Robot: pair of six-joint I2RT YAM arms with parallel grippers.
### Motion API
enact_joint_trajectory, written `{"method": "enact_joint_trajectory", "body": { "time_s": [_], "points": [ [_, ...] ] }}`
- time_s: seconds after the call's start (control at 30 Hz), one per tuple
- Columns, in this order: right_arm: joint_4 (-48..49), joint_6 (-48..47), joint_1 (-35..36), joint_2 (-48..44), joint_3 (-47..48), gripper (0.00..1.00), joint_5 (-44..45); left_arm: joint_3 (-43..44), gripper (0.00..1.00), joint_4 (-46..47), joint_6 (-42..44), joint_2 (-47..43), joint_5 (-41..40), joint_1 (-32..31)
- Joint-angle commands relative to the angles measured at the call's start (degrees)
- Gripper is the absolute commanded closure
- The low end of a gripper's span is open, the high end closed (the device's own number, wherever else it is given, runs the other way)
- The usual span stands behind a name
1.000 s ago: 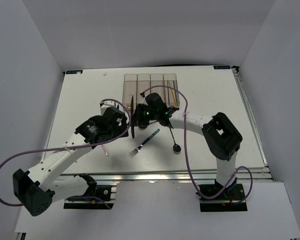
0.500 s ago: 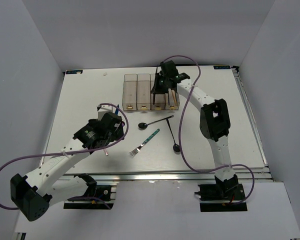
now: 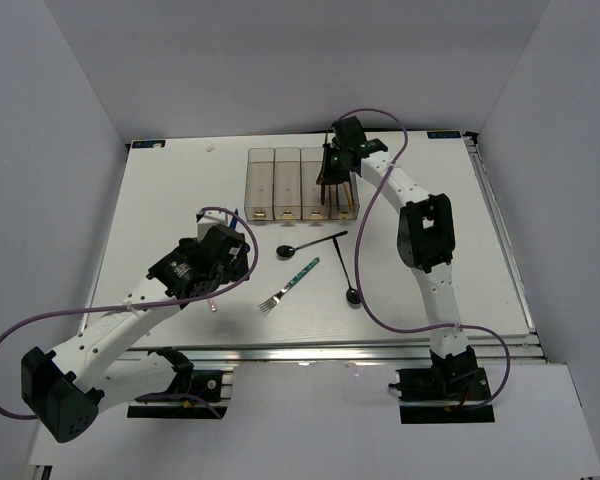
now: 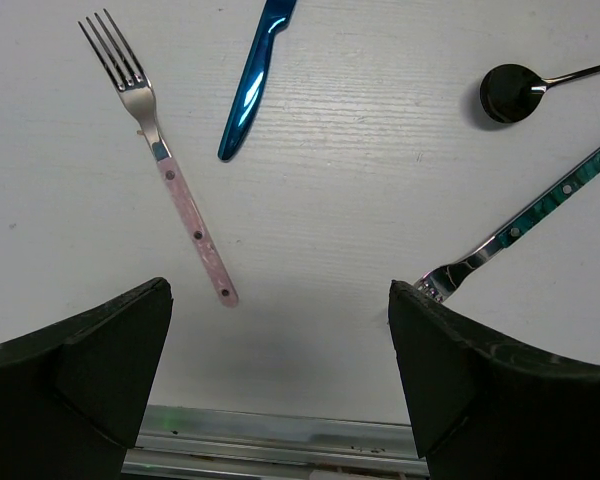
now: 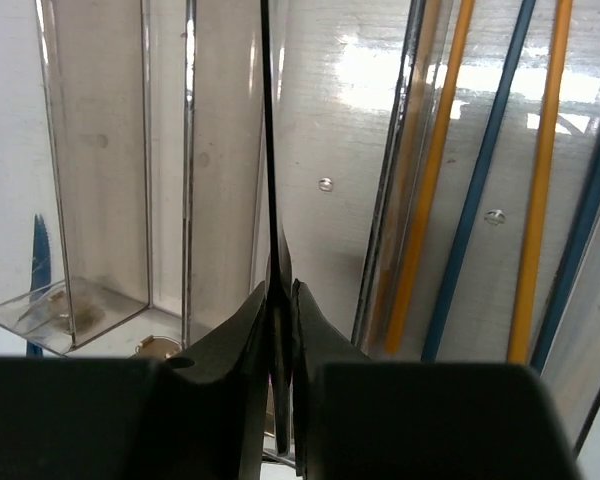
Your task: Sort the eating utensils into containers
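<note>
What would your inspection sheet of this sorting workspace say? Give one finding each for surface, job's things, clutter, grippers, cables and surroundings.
Surface: white table.
Job's things: four joined clear bins; orange and blue chopsticks in one; pink fork, teal fork, blue knife, black spoons loose on table.
Clutter: nothing seen.
Grippers: left gripper open, empty; right gripper shut on thin black utensil over bins.
Cables: purple cables loop along both arms.
Surroundings: plain white walls.
</note>
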Motion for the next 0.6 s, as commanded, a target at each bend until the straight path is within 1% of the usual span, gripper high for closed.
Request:
{"method": "enact_joint_trajectory", "body": {
  "time_s": [0.0,0.23,0.3,0.33,0.4,0.43,0.47,0.5,0.57],
  "points": [
    [1.2,-1.83,0.16,-0.73,1.52,1.0,-1.48,-0.07,0.02,1.07,0.42,-0.38,0.2,-0.13],
    [1.55,-2.62,0.25,-1.96,-0.06,0.78,-2.36,0.63,0.02,0.98,0.6,-0.91,-0.15,-0.13],
    [1.81,-2.8,0.25,-3.1,-0.5,0.74,-2.36,0.98,0.02,1.42,0.51,-0.3,-0.24,-0.13],
    [1.72,-2.89,0.25,-3.45,-0.77,0.69,-2.18,1.16,0.02,1.51,0.51,-0.03,-0.32,-0.13],
    [1.37,-3.15,0.25,-4.33,-0.77,0.63,-2.18,1.95,0.02,2.12,0.42,0.93,-0.41,-0.13],
    [1.28,-3.24,0.25,-4.59,-0.59,0.51,-2.01,2.13,0.02,2.3,0.16,1.81,-0.41,-0.13],
    [1.11,-3.41,0.25,-5.29,-0.42,0.48,-1.92,2.91,0.02,2.56,0.07,2.43,-0.76,-0.13],
    [0.85,-3.42,0.25,-5.82,-0.42,0.46,-1.74,3.44,0.02,2.65,-0.01,3.13,-1.02,-0.13],
    [0.76,-3.33,0.25,-7.66,-0.59,0.44,-1.13,5.37,0.02,2.74,-0.36,5.14,-2.16,-0.13]
  ]
}}
